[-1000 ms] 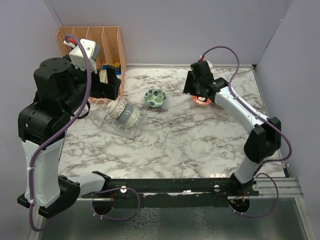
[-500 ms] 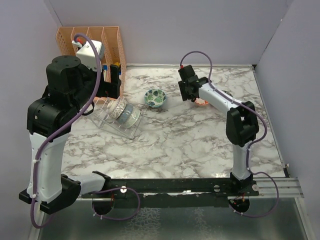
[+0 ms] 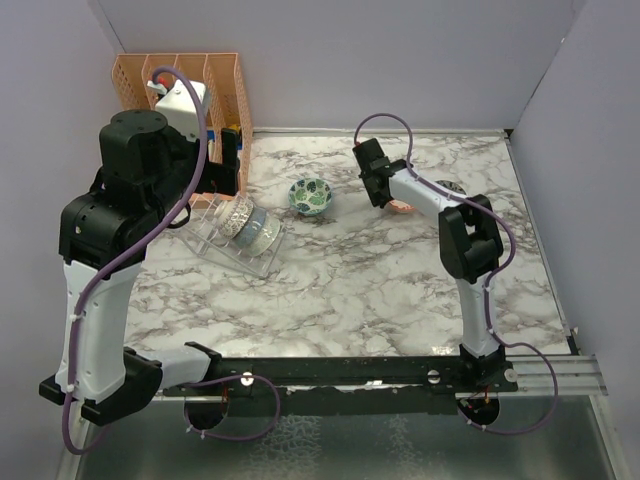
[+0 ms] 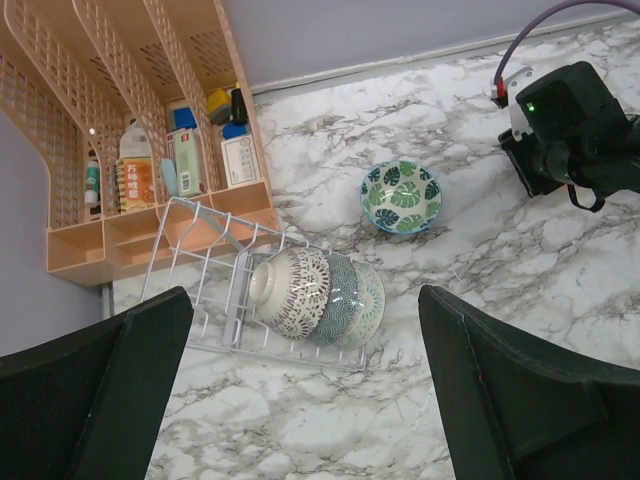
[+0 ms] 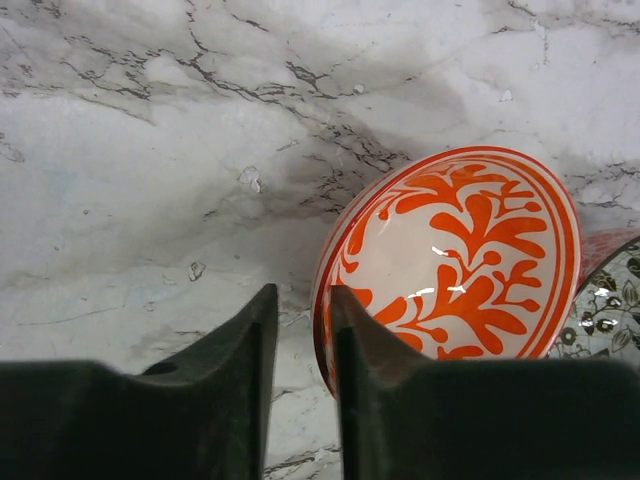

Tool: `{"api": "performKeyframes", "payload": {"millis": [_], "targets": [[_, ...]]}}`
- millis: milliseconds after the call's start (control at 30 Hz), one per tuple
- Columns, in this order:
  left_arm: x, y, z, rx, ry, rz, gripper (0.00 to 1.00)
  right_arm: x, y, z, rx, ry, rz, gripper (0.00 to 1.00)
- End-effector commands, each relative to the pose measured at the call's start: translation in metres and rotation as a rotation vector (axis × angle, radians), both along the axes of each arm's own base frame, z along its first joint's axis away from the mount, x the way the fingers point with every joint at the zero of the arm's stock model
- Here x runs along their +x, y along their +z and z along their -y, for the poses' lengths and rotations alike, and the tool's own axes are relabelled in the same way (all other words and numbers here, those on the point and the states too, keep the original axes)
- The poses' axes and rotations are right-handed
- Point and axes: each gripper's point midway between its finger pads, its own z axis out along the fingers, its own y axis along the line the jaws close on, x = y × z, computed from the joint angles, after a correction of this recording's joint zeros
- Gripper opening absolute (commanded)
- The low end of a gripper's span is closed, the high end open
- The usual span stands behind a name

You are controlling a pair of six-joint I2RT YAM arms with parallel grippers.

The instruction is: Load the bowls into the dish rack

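Observation:
A red-orange patterned bowl [image 5: 460,260] sits upright on the marble at the back right [image 3: 402,207]. My right gripper [image 5: 303,295] is at its left rim [image 3: 383,192]. The jaws are narrow, one finger outside the rim and one inside, pinching it. A teal-green leaf bowl [image 3: 311,195] sits upright on the table [image 4: 401,196]. The clear dish rack [image 3: 215,240] holds three bowls on edge [image 4: 315,295]. My left gripper [image 4: 310,400] hangs wide open and empty high above the rack [image 3: 225,160].
The orange perforated organizer [image 3: 190,80] stands in the back left corner behind the rack [image 4: 120,100]. A grey patterned bowl [image 3: 450,187] lies just right of the red-orange bowl [image 5: 610,310]. Purple walls close the left, back and right.
My right arm has swung left and its wrist has turned, so the gripper now sits at the red-orange bowl's left rim. My left arm has barely moved.

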Motion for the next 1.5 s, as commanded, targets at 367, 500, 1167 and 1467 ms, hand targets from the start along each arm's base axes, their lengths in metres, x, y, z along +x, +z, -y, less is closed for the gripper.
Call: {"api": "performKeyframes", "payload": {"millis": [367,500,1167,1467], "targets": [[-0.003,0.014,0.001,0.002,-0.024,0.041,0.99,0.014,0.085,-0.026,0.242,-0.002,0.183,0.01],[-0.005,0.020,0.002,-0.009,-0.031,0.057,0.99,0.002,0.172,-0.071,0.575,0.094,0.279,0.01],[-0.034,0.071,0.009,-0.134,-0.116,0.207,0.99,-0.153,0.387,-0.268,2.047,0.494,0.284,0.01],[-0.044,0.070,0.004,-0.135,-0.112,0.215,0.99,-0.153,0.351,-0.320,2.416,0.318,0.112,0.01]]}}
